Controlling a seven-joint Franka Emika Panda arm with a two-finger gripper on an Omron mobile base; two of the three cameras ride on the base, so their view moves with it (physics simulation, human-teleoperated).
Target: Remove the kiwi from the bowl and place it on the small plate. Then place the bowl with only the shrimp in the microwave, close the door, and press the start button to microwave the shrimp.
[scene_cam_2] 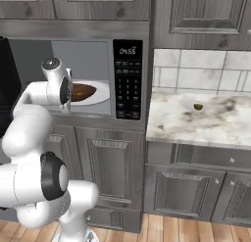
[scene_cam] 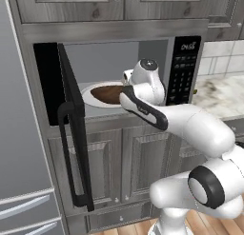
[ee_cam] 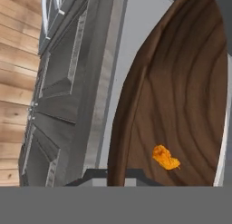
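The dark brown bowl [scene_cam: 107,93] [scene_cam_2: 81,92] [ee_cam: 181,96] is inside the open microwave [scene_cam: 185,67] [scene_cam_2: 128,79], over its white turntable [scene_cam: 88,95] [scene_cam_2: 103,93]. The orange shrimp [ee_cam: 166,158] lies in the bowl. My gripper [scene_cam: 125,89] [scene_cam_2: 69,93] [ee_cam: 118,174] is shut on the bowl's near rim. Whether the bowl rests on the turntable I cannot tell. The green kiwi [scene_cam_2: 198,107] sits on the small plate [scene_cam_2: 190,105] on the counter to the right. The door [scene_cam: 72,120] stands swung out to the left, handle towards me.
Grey cabinet doors [scene_cam: 143,158] [ee_cam: 63,69] lie below the microwave, more cabinets above it. A marble counter [scene_cam_2: 206,121] with a tiled wall behind it runs right of the keypad. A steel fridge [scene_cam: 19,134] stands at the far left. The floor is wooden.
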